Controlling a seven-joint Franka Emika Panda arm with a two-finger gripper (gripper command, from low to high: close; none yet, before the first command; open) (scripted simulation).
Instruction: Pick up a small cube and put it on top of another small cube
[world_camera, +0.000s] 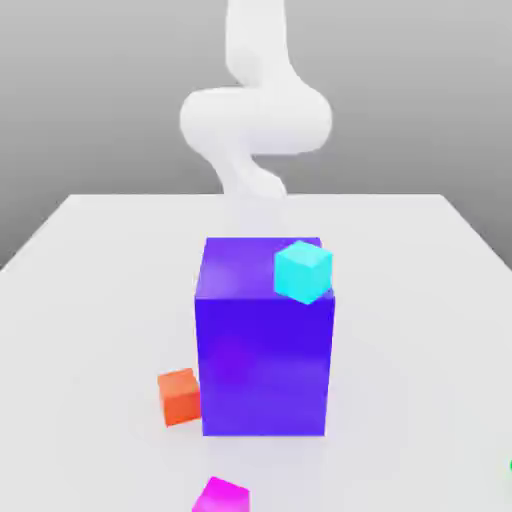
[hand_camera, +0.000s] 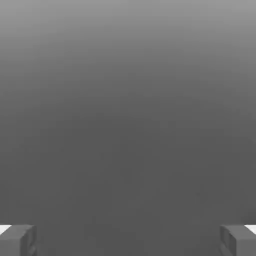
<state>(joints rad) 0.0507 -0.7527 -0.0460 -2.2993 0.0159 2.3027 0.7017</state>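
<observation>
The small magenta cube (world_camera: 220, 497) lies on the white table (world_camera: 90, 290) at the near edge of the exterior view, cut off by the frame. Just behind it stands a tall blue-violet block (world_camera: 264, 350). A cyan cube (world_camera: 303, 271) shows at the block's upper corner on the exterior view's right; whether it rests on the block I cannot tell. An orange-red cube (world_camera: 180, 396) sits against the block's foot on the exterior view's left. The white arm (world_camera: 255, 120) rises behind the block. In the hand view my gripper (hand_camera: 128, 240) is open, its fingertips (hand_camera: 17, 239) far apart with only plain grey between them.
A green speck (world_camera: 509, 465) touches the exterior view's right edge. The tall block stands in the middle of the table, between the arm and the magenta cube.
</observation>
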